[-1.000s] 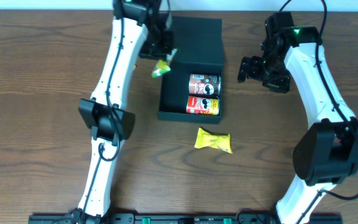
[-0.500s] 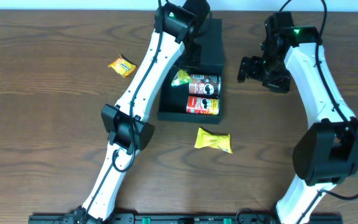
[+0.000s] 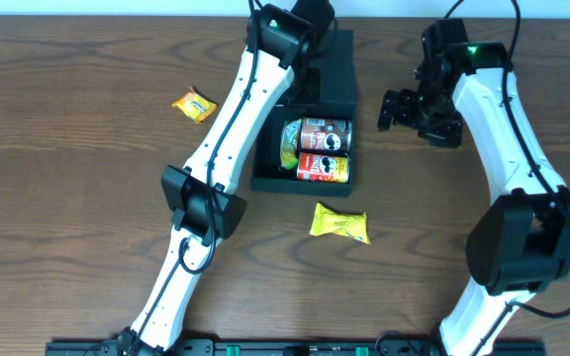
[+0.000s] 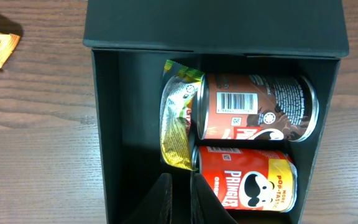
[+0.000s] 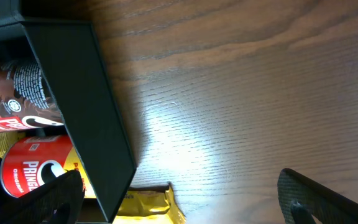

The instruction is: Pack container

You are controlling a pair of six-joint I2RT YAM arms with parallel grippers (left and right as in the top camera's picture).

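Observation:
The dark container (image 3: 327, 61) stands open, its lid flap folded back. Inside lie a brown can (image 4: 253, 106) and a red Pringles can (image 4: 247, 183), side by side. A green-yellow packet (image 4: 176, 118) is wedged upright against their left ends. My left gripper (image 4: 182, 182) hangs just above the box's left half, near that packet. Its fingers stand a narrow slit apart with nothing between them. My right gripper (image 5: 185, 202) hovers wide open over bare table, right of the container wall (image 5: 86, 112).
A yellow packet (image 3: 339, 223) lies on the table just in front of the box, its end showing in the right wrist view as a yellow packet (image 5: 145, 202). An orange packet (image 3: 194, 105) lies to the box's left. The left arm (image 3: 236, 129) crosses the box's left edge.
My left arm swung right from beside the box to over it, carrying the green-yellow packet. The packet has dropped from the fingers and lies beside the cans. The right arm stayed still.

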